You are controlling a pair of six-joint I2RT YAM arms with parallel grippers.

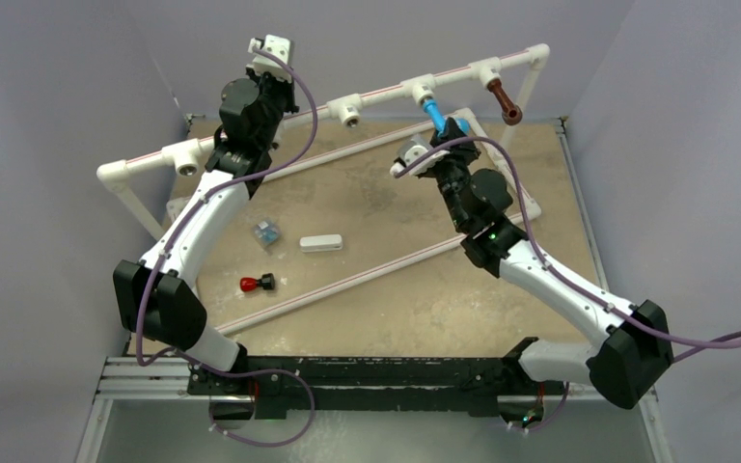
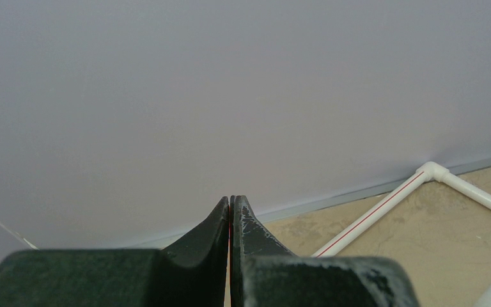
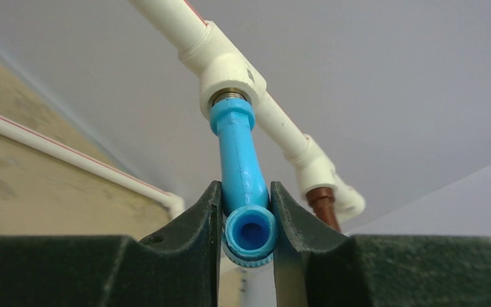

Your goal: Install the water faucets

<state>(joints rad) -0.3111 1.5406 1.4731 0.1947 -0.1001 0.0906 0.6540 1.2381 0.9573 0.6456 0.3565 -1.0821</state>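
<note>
The bright blue faucet [image 1: 434, 114] hangs from a white tee [image 1: 418, 92] on the raised back pipe. In the right wrist view its threaded end sits in the tee [image 3: 230, 73] and its open spout [image 3: 249, 231] faces the camera. My right gripper [image 3: 246, 195] is shut on the blue faucet [image 3: 238, 153], one finger on each side near the spout; it also shows in the top view [image 1: 452, 128]. The dark brown faucet [image 1: 505, 99] hangs from the tee beside it and shows in the right wrist view [image 3: 323, 201]. My left gripper [image 2: 231, 203] is shut and empty, raised toward the back wall.
Three open tees [image 1: 350, 109] [image 1: 187, 159] sit further left on the raised pipe. A small white block [image 1: 320, 242], a small clear-blue part [image 1: 267, 231] and a red-and-black part [image 1: 257, 284] lie on the table. A low pipe [image 1: 347, 280] crosses the table diagonally.
</note>
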